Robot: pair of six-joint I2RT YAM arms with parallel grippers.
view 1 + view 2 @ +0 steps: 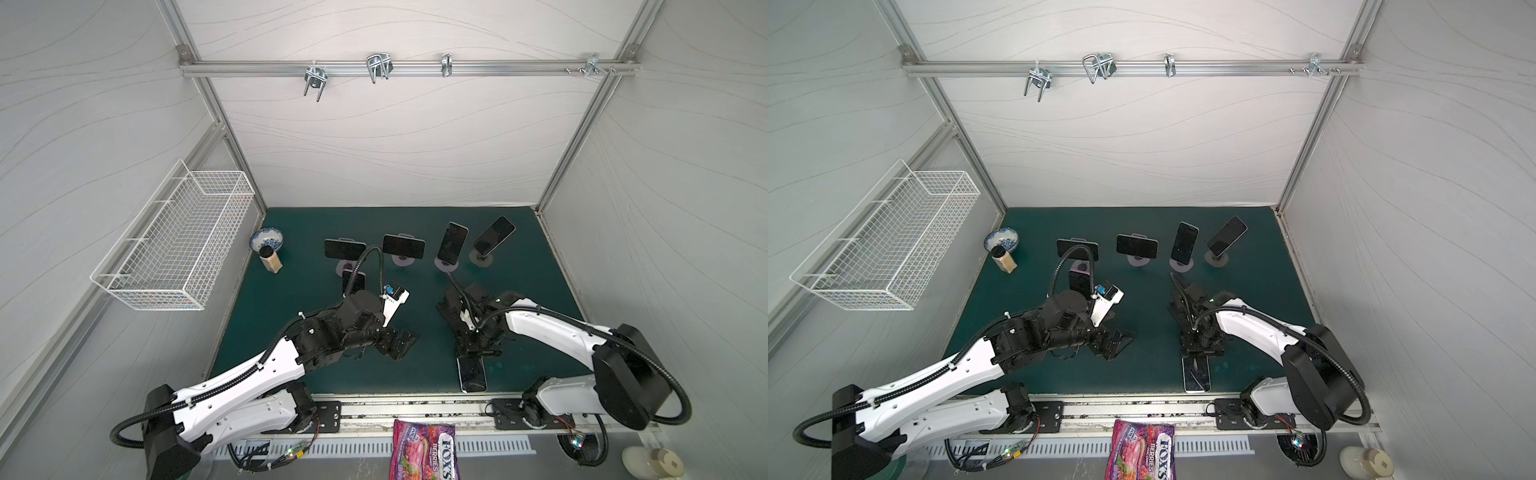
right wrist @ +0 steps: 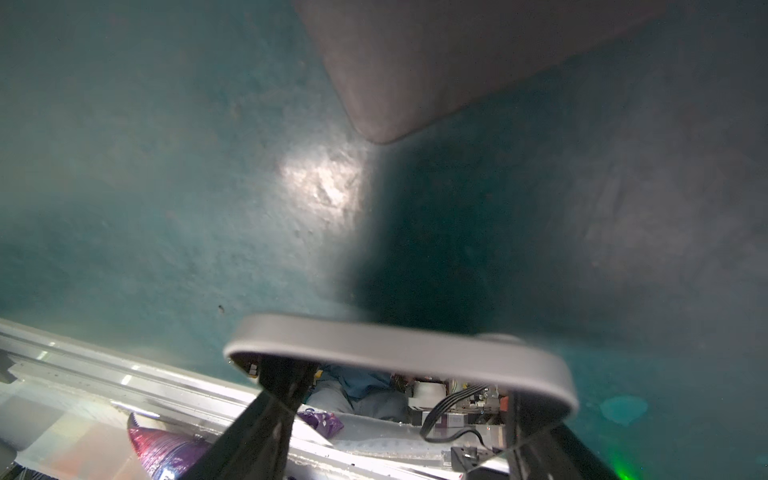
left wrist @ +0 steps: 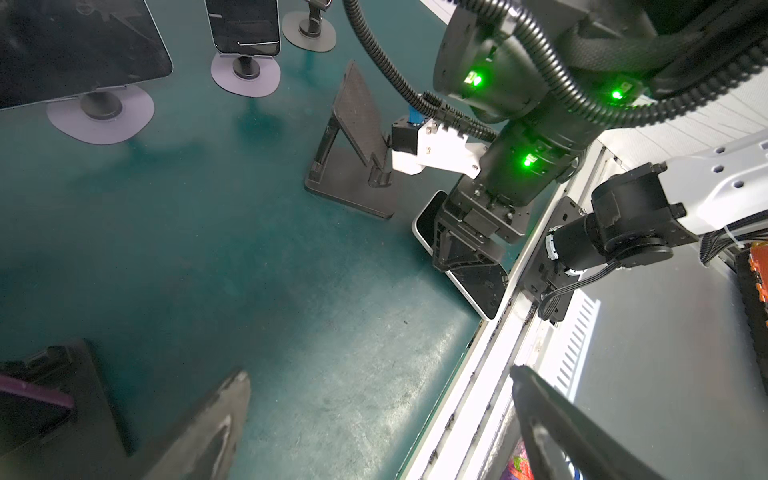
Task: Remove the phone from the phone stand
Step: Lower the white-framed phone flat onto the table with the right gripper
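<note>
**Right gripper** (image 1: 473,353) clamped across the width of a slim rectangular phone (image 1: 472,376), one finger against each long side. The phone has a glossy black glass face with the screen dark, a silver-grey frame and rounded corners. In the right wrist view its short end (image 2: 395,345) shows as a smooth grey band running from finger to finger.

**Position.** The phone lies face up at the near edge of the dark green mat (image 1: 266,307), just beside the metal front rail (image 1: 415,410), with its long axis pointing toward that rail. Whether it touches the mat cannot be told. The black folding phone stand (image 3: 353,166) stands near it on the mat with a bare, tilted backrest, apart from the phone.

**Left gripper** (image 1: 404,344) has its jaws spread wide and holds nothing. It is low over the mat, to the left of the phone.
</note>
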